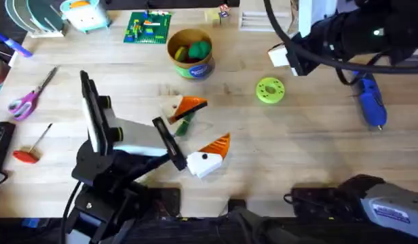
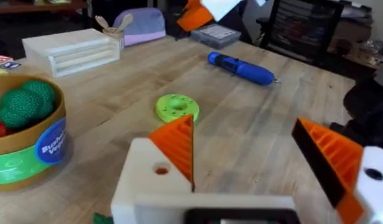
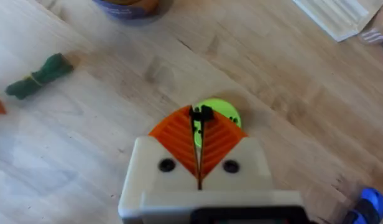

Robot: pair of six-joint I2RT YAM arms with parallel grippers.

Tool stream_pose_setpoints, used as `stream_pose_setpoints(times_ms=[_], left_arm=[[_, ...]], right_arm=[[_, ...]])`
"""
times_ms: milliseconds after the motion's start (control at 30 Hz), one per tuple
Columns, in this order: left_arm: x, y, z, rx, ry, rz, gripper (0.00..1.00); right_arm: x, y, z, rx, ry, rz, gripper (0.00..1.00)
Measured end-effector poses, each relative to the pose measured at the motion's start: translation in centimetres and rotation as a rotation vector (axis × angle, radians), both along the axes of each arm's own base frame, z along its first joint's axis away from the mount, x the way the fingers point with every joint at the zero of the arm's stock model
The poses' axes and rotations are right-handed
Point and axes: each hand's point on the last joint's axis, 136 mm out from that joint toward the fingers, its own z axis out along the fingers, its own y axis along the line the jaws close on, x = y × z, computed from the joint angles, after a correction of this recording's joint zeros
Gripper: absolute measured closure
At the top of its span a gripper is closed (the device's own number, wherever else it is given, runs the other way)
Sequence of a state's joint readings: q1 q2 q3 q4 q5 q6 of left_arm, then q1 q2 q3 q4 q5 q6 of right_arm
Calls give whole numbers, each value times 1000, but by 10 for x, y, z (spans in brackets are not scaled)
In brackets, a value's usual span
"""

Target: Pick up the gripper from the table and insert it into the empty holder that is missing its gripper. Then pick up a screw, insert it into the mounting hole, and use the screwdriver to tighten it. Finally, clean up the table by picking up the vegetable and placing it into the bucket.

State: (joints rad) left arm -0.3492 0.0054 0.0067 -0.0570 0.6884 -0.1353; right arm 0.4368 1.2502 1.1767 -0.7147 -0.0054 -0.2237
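While the left pincer [image 1: 201, 130] stands wide open low over the worktop [image 1: 297, 149] with nothing between its orange ribbed pads [image 2: 179, 146], the vegetable [image 1: 182, 125] lies on the wood right beside its farther finger. Beyond that pincer sits the bucket [image 1: 191, 54], already holding green and red pieces, with the lime-green disc [image 1: 270, 90] off to one side and the screwdriver [image 1: 372, 102] lying farther out. With its two pads [image 3: 179, 140] pressed together on a small dark screw [image 3: 201, 114], the right pincer [image 3: 201, 121] hangs directly above the disc, the vegetable well apart from it.
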Motion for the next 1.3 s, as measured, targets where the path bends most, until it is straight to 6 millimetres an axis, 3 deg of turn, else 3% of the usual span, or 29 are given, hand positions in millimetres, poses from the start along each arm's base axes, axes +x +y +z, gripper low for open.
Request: stream_pose_setpoints(times_ms=[200, 500, 600, 733, 933, 1300], left_arm=[[0, 0, 0, 0, 0, 0, 8], [0, 0, 0, 0, 0, 0, 8], [0, 0, 0, 0, 0, 0, 8], [0, 0, 0, 0, 0, 0, 8], [0, 0, 0, 0, 0, 0, 8], [-6, -3, 0, 29, -51, -41, 8]], right_arm=[[-40, 30, 15, -22, 79, 121, 994], [-78, 122, 62, 67, 61, 345, 994], [-85, 145, 62, 81, 91, 374, 994], [-94, 169, 47, 45, 160, 401, 995], [-103, 190, 36, 12, 201, 438, 995], [-109, 195, 41, 47, 221, 445, 995]])
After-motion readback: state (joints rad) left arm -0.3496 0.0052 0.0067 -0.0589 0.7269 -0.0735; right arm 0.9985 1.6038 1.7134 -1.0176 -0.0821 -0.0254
